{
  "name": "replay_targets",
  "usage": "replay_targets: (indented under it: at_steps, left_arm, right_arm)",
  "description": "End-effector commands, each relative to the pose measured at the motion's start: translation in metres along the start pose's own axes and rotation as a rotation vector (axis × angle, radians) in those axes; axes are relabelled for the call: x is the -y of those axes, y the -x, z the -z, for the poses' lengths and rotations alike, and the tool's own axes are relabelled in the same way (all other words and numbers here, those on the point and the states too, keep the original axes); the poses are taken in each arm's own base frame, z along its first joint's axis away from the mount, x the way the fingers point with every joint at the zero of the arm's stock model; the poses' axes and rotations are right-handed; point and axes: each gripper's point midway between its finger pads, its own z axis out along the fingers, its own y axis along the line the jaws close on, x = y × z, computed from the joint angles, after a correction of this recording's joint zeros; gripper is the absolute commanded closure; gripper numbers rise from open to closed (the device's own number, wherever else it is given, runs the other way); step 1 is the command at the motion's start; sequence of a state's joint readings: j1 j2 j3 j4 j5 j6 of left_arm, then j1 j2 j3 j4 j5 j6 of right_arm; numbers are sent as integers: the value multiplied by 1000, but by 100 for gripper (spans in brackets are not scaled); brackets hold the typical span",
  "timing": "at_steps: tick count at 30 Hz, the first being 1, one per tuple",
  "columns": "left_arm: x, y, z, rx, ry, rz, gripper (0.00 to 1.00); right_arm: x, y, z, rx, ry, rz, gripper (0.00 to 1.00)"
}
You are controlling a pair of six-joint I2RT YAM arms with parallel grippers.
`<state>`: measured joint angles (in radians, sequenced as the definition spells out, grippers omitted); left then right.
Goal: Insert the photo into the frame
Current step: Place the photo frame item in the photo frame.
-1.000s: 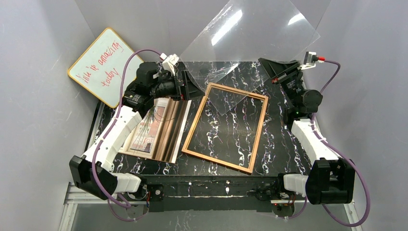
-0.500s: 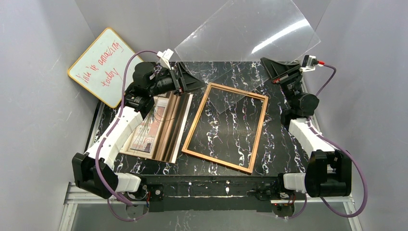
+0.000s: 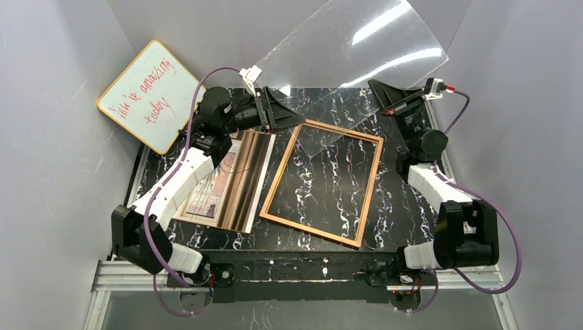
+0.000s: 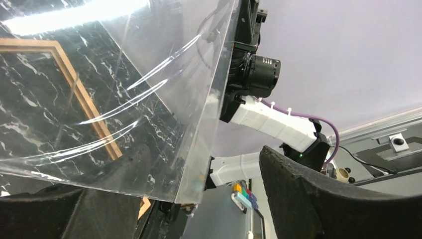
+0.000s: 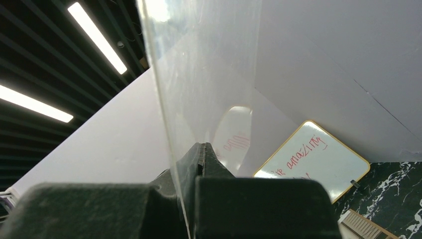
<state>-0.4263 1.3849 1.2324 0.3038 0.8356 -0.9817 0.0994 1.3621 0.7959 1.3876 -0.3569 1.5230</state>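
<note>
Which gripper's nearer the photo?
Left. The left gripper hovers just beyond the photo; the right gripper is past the frame at far right, clamped on the clear pane.

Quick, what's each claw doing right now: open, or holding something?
Left claw: open, fingers on either side of the clear pane's edge, not clamped.
Right claw: closed, holding the clear pane.

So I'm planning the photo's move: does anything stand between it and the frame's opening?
Partly. The clear pane, clamped in the right gripper, hangs over the far corner of the frame in the top view. The rest of the opening looks unobstructed from the photo.
</note>
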Motion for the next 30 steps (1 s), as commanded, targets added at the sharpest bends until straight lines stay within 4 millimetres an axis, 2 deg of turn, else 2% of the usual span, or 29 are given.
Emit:
replay_targets:
  at_steps: [1,4,6,9,10,11,13,16,17,18,20,21,23,26,28,30]
  left_arm:
    - [31,8,-6,-9,-96,-84,25]
    - [34,3,-10,-25,-110,-109,33]
    - [32,3,-11,-24,-106,-118,43]
    - [29,7,-11,-11,-89,-146,76]
    - [29,9,-11,-7,-86,-158,83]
    - [28,12,-11,2,-77,-168,85]
    - [27,21,-9,22,-57,-202,87]
    - [27,41,-1,53,-25,-294,90]
    - [30,49,2,57,-17,-347,91]
    - [26,56,5,53,11,-429,92]
    - [18,67,12,24,85,-536,95]
    - [17,72,15,4,111,-609,95]
    - [16,78,21,-67,141,-781,95]
    - [17,88,32,-163,182,-1045,95]
    - [14,89,40,-242,198,-1191,95]
    - [12,87,49,-304,207,-1290,96]
  right_arm:
    - [-39,6,-13,43,146,19,99]
    - [-36,-2,-18,28,150,3,99]
    - [-34,-6,-20,19,150,-7,99]
    - [-29,-9,-19,9,139,-21,99]
    - [-28,-11,-18,6,134,-29,97]
    - [-26,-12,-16,0,127,-36,95]
    - [-21,-18,-12,-18,111,-54,87]
    - [-11,-28,3,-58,67,-81,68]
    - [-4,-32,12,-72,34,-92,60]
    - [4,-36,21,-93,-5,-106,50]
    - [15,-46,41,-154,-62,-118,38]
    - [22,-56,52,-214,-99,-129,30]
    - [32,-81,74,-375,-161,-127,20]
    - [46,-118,111,-665,-261,-91,12]
    - [47,-128,127,-800,-270,-9,11]
    - [43,-128,132,-894,-262,84,10]
